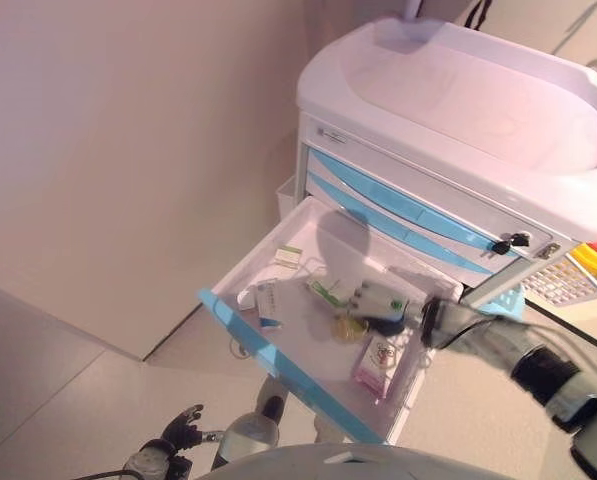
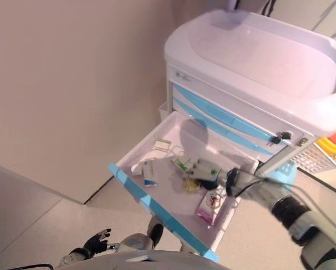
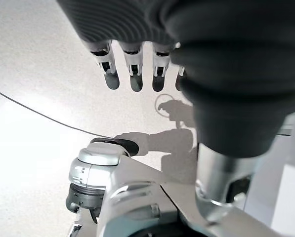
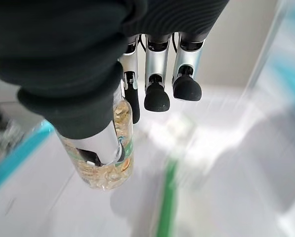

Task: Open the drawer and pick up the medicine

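drawer (image 1: 240,325) open: done | right hand (image 1: 378,300) in drawer, fingers (image 4: 157,96) and thumb held pill bottle (image 4: 110,163) | lift out: left | left hand (image 3: 137,74) idle, fingers relaxed

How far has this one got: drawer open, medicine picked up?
Done: the drawer is pulled out, its contents exposed. In hand: the right hand is inside it, and the right wrist view shows its fingers and thumb around a clear bottle of yellowish capsules. Left: lifting the bottle out of the drawer. The left hand hangs open over the floor, idle.
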